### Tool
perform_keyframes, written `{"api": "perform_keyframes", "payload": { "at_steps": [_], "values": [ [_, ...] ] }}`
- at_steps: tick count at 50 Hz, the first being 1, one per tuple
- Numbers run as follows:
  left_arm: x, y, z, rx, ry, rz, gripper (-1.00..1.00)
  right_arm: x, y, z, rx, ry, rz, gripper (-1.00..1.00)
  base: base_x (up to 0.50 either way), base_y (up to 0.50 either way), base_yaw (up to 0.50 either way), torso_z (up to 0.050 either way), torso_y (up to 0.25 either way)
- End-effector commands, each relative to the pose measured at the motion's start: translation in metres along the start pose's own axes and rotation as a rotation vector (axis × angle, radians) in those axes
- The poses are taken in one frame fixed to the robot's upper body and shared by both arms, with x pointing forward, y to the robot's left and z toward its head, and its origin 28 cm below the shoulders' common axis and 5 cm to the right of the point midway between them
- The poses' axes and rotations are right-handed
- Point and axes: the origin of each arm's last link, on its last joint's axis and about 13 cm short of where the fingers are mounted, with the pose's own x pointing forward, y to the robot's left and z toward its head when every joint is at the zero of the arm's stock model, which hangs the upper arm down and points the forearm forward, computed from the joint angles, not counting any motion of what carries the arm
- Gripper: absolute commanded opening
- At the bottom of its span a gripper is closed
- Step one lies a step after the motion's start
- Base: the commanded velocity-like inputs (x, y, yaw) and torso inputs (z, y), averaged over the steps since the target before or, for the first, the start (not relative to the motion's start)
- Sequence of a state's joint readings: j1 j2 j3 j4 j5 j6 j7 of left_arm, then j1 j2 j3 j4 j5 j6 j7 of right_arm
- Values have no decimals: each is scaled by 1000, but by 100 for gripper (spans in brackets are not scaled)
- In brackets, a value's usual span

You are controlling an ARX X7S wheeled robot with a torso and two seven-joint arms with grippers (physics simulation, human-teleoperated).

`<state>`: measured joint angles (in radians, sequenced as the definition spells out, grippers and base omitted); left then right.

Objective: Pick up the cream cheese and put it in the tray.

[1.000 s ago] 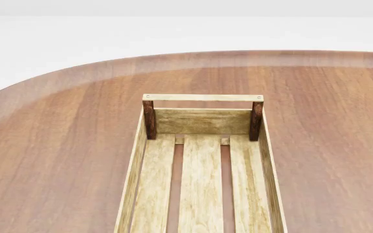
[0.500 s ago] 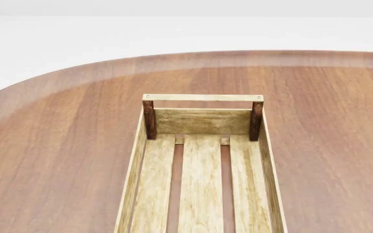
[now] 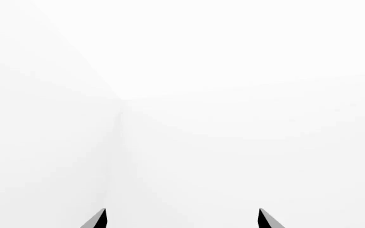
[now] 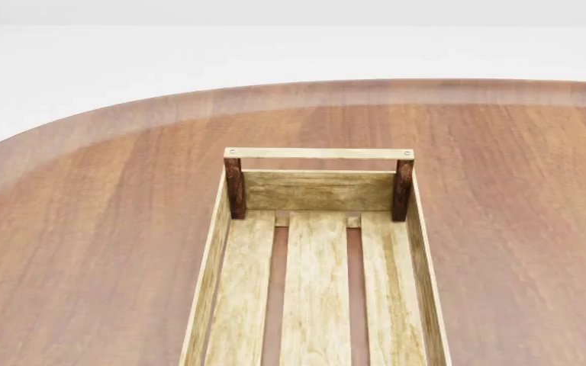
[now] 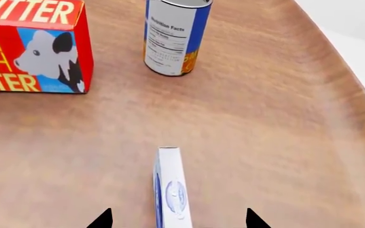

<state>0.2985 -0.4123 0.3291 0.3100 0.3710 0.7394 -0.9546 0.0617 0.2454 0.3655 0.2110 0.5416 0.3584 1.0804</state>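
Observation:
In the right wrist view the cream cheese [image 5: 169, 190], a thin white box with a blue oval logo, stands on edge on the brown table. It lies between the two dark fingertips of my right gripper [image 5: 177, 219], which is open with wide gaps on both sides of the box. The tray [image 4: 319, 187], a light-wood slatted crate with dark corner posts, fills the lower middle of the head view and holds nothing. My left gripper [image 3: 182, 218] is open against a blank white background. Neither arm shows in the head view.
Beyond the cream cheese in the right wrist view stand a red butter box [image 5: 30, 45] and a blue-and-white can [image 5: 173, 35]. The table's curved edge [image 5: 353, 85] runs close by on that side. The round wooden table [image 4: 89, 229] surrounds the tray.

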Motion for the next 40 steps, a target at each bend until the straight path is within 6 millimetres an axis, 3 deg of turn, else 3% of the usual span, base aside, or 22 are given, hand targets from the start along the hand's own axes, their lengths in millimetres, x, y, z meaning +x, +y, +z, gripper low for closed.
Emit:
{"api": "perform_keyframes", "payload": {
  "at_steps": [1, 40],
  "values": [
    [0, 0, 0, 1, 2, 0, 100, 5, 0, -1, 3, 14, -9, 100, 0, 0, 0, 0, 0],
    [0, -1, -1, 6, 4, -2, 100, 12, 5, -6, -8, 47, -4, 100, 0, 0, 0, 0, 0]
  ]
}}
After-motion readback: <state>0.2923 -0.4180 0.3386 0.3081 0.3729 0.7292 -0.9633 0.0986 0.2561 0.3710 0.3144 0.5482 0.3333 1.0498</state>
